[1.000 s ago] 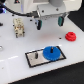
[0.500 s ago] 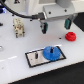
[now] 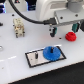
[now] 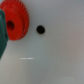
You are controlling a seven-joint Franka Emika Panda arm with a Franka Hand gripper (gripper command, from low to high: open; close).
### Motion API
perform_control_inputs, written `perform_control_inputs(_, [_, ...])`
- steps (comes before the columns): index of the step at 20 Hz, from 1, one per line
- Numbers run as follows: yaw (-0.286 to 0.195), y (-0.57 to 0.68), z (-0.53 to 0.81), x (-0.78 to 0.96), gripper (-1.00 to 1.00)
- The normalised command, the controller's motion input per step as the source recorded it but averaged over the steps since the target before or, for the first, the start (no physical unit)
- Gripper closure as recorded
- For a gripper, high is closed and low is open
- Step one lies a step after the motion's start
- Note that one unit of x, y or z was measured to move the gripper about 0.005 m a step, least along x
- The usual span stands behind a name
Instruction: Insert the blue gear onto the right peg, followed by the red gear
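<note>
Red gear (image 3: 71, 36) at the wrist view's ten o'clock looked rigid, light; we judged its hub graspable, finger spread indiscernible.

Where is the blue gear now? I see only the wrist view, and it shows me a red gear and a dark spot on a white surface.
Observer: The blue gear sits on the grey plate, at its end toward the exterior view's right.
Operator: Is the gripper near the red gear?
Observer: The gripper hangs above the table, and the red gear lies on the table toward the exterior view's right of it, apart from the plate.
Operator: Is a peg free on the plate?
Observer: One thin dark peg stands bare, on the exterior view's left of the blue gear.
</note>
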Motion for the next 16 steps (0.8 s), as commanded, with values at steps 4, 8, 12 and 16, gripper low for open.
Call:
perform_control_inputs(4, [0.0,0.26,-0.03,-0.33,-1.0])
perform_control_inputs(8, [0.0,0.12,0.12,0.32,-1.0])
perform_control_inputs(12, [0.0,0.23,0.14,0.43,-1.0])
perform_control_inputs(16, [0.0,0.2,-0.11,-0.22,-1.0])
